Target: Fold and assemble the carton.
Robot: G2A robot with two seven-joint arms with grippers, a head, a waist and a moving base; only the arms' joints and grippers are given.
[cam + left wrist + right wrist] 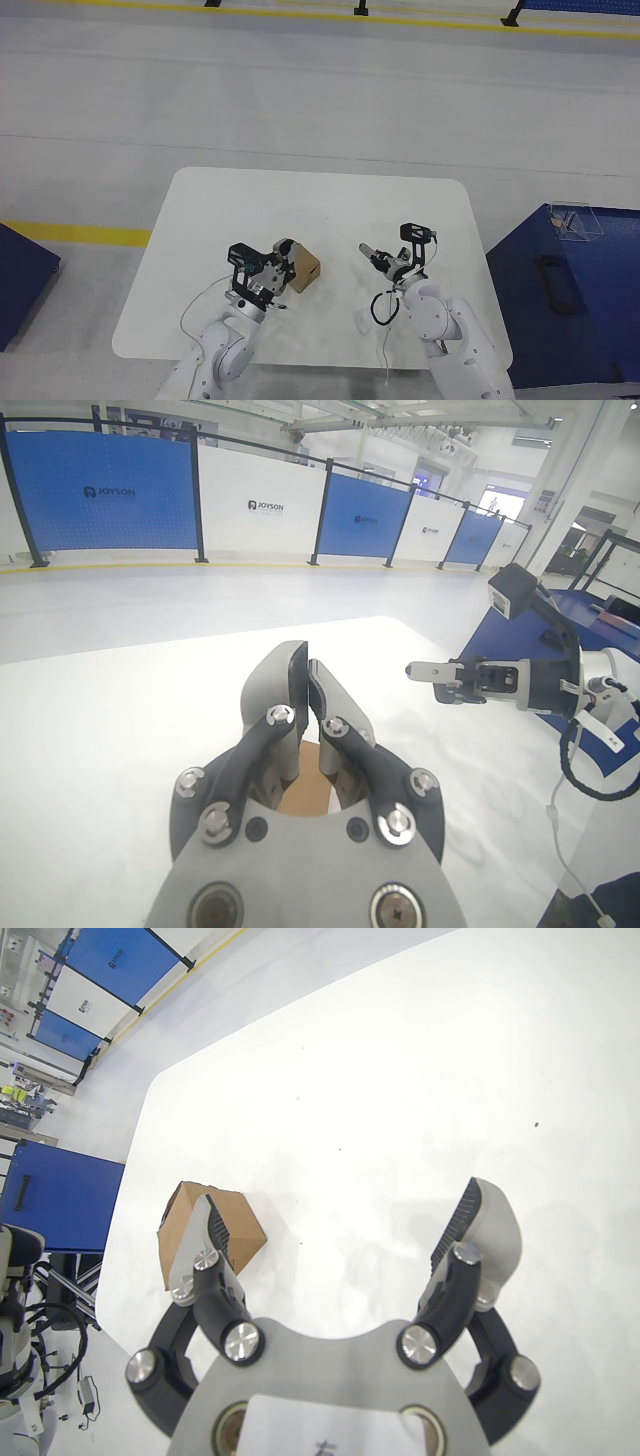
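The left end effector [307, 682] has its fingers pressed together on nothing, just beside the brown carton [245, 1223]. The carton stands on the white desk [320, 200], folded into a closed box. The right end effector [340, 1192] is spread wide, apart from it.

Cannot see most of the carton [304, 785] behind the left gripper [308, 672], only a brown strip beneath it. Cannot tell contact. In right wrist view, partly covered by the right gripper [340, 1190].
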